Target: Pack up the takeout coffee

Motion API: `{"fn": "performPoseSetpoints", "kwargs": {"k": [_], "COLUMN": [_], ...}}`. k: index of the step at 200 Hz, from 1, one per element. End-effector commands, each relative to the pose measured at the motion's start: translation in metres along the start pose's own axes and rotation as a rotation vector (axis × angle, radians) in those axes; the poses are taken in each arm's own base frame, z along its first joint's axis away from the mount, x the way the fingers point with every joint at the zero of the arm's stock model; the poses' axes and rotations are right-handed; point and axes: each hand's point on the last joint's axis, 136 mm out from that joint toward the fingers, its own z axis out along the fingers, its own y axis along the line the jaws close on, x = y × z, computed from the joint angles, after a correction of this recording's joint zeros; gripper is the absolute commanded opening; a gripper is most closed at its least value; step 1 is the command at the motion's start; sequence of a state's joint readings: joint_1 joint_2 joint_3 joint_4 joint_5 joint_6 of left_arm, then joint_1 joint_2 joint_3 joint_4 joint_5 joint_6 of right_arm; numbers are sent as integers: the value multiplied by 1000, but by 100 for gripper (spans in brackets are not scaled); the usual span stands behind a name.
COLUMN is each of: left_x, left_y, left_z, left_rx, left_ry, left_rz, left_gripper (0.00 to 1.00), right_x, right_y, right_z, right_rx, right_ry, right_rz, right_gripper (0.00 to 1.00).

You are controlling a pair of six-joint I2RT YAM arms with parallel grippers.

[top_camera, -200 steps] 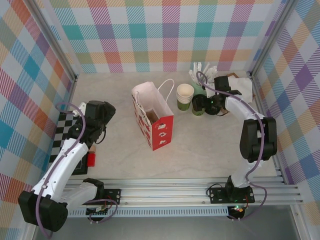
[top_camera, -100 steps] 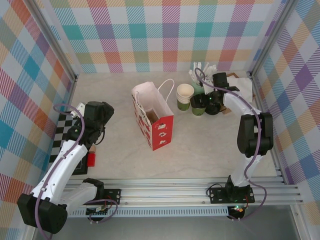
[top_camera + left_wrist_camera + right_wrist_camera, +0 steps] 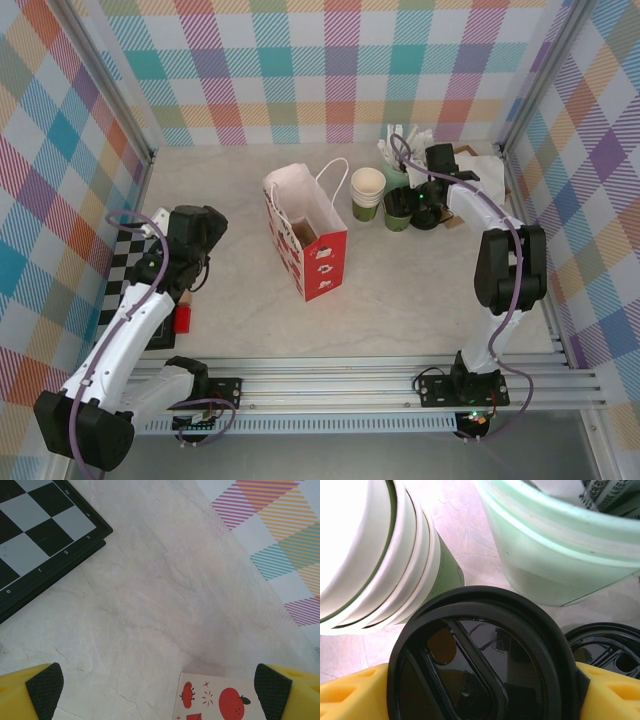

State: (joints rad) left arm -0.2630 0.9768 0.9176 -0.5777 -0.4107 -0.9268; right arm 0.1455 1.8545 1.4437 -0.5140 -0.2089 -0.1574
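The right gripper (image 3: 408, 206) has been edging in and is now straddling the takeout coffee (image 3: 397, 212), which is standing at the back right, just beside the stack of cream cups (image 3: 369, 188) and well apart from the paper bag (image 3: 306, 232); its jaws have been narrowing around the black lid (image 3: 480, 665) — the pick-up is probably starting; whether its yellow fingers (image 3: 350, 695) are gripping yet I cannot tell — the lid is hiding the cup wall; the left gripper (image 3: 159, 691) is hanging wide open, holding nothing.
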Motion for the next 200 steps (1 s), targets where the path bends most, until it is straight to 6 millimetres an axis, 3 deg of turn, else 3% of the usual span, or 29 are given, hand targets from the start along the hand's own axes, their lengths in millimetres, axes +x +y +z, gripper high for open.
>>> {"fn": "performPoseSetpoints", "kwargs": {"k": [1,50,111,159,200], "left_x": [-4,-4,-4,-1,1], "left_y": [13,13,13,10,10], "left_z": [-1,-2,-3,0,1], "left_rx": [-31,-31,-23,-11,-7], "left_ry": [-28,-30,-35,-16,-10], "left_rz": [4,10,6,4,-1], "left_gripper": [100,100,100,100,100], "right_x": [1,18,63,99,114], "right_y": [8,27,55,73,84], "right_z": [-16,-31,-64,-66,-63], "right_rx": [-15,-87,-150,-142,-133], "right_ry": [-1,4,-13,8,-2], "right_rz": [28,96,153,147,107], "right_gripper": [79,79,81,84,87]}}
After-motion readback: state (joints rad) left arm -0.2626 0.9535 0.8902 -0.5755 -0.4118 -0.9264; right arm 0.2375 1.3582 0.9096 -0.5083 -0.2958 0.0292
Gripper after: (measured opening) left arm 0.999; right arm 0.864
